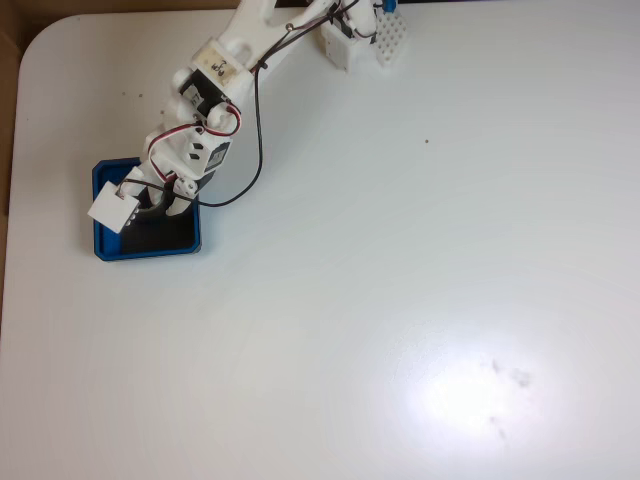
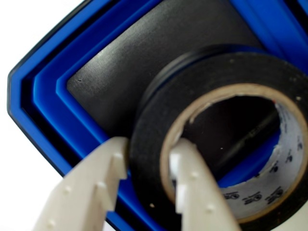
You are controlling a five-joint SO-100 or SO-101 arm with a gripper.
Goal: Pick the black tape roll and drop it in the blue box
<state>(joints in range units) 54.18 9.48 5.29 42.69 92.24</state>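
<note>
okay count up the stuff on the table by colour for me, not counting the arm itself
Black: 1, the black tape roll, held over the blue box by the gripper.
Blue: 1, the blue box.
White: 1, a studded block at the table's top edge.
Total: 3

White printed arm (image 1: 215,110) with black servo blocks, red and black cables looping beside it; the gripper (image 2: 149,156) has 2 cream fingers (image 2: 91,192) with stepped, toothed inner edges.

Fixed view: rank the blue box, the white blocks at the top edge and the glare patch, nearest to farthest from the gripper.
1. The blue box, directly under the gripper, at the table's left side.
2. The white blocks, top edge, beside the arm's base.
3. The glare patch, lower right of the table.
</note>
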